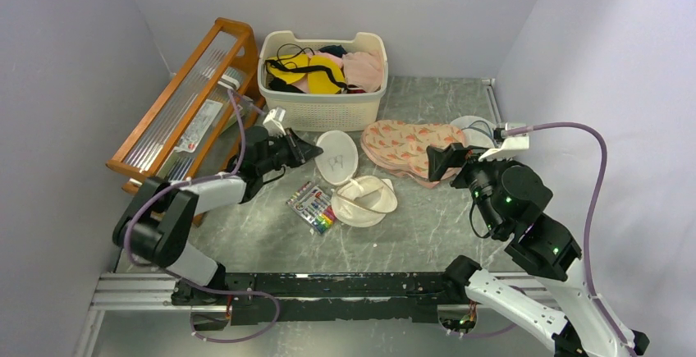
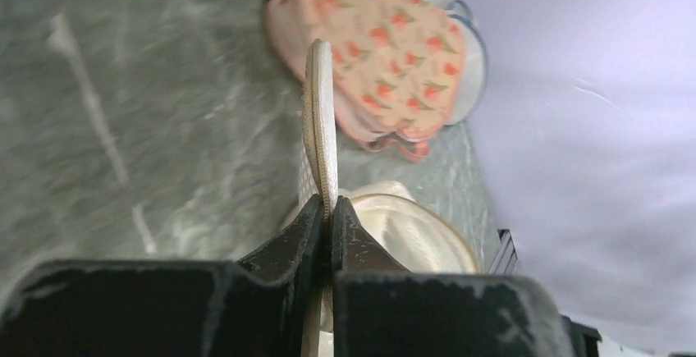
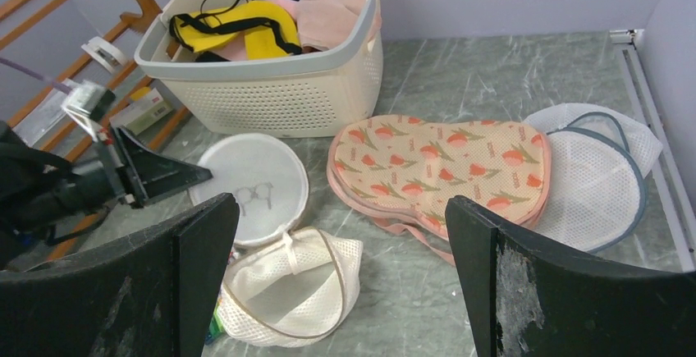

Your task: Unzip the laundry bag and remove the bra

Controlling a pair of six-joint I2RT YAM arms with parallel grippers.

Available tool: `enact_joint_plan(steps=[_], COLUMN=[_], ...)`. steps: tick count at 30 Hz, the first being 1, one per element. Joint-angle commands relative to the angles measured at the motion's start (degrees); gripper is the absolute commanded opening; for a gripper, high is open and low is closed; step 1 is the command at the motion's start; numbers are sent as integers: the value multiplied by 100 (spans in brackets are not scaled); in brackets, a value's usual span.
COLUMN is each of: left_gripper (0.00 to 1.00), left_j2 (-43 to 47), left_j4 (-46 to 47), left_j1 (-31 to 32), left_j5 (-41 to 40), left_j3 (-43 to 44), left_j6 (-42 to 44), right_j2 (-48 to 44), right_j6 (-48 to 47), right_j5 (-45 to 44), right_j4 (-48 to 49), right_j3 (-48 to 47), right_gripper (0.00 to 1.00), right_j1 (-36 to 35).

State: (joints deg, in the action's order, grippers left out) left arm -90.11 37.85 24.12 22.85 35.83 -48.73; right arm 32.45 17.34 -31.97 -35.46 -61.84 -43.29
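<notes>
**Laundry bag** (image 1: 367, 203): lies near the centre of the table (image 1: 427, 234), unzipped, with its body open upward. Its lid (image 1: 337, 157) stands tilted up at the body's 11 o'clock, emblem side showing.

**Left gripper** (image 1: 305, 150): sits at the lid's 9 o'clock, jaws pressed together on the lid's rim.

**Right gripper** (image 1: 437, 162): sits at the bag's 2 o'clock, jaws wide apart and holding nothing, by the edge of the carrot-print fabric (image 1: 406, 145).

**Surroundings**:
- A basket (image 1: 322, 111) of clothes stands at the table's 12 o'clock.
- A wooden rack (image 1: 176, 102) stands at 10 o'clock.
- A pack of pens (image 1: 313, 207) lies just beside the bag at its 9 o'clock.
</notes>
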Motion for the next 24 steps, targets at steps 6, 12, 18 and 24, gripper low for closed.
enact_joint_plan(steps=[6,12,18,24], left_gripper=[7,7,7,7], left_j2=[1327,1651,1839,1845], left_j4=[-1254,-1499,-1560,-1378], left_j1=[1332,1964,2510,3020], left_j5=[-820,-881,-683,-665], left_j3=[829,1365,1885,2337], left_j6=[2455,3183,3437,3381], right_j2=[73,-119,-327,-585], right_j6=[-29,41,21,23], right_j5=[-83,-64,-171,-212], right_j4=[-89,3,81,221], right_j3=[28,6,-81,-40], right_gripper=[100,100,100,100], right_j1=[10,7,5,2])
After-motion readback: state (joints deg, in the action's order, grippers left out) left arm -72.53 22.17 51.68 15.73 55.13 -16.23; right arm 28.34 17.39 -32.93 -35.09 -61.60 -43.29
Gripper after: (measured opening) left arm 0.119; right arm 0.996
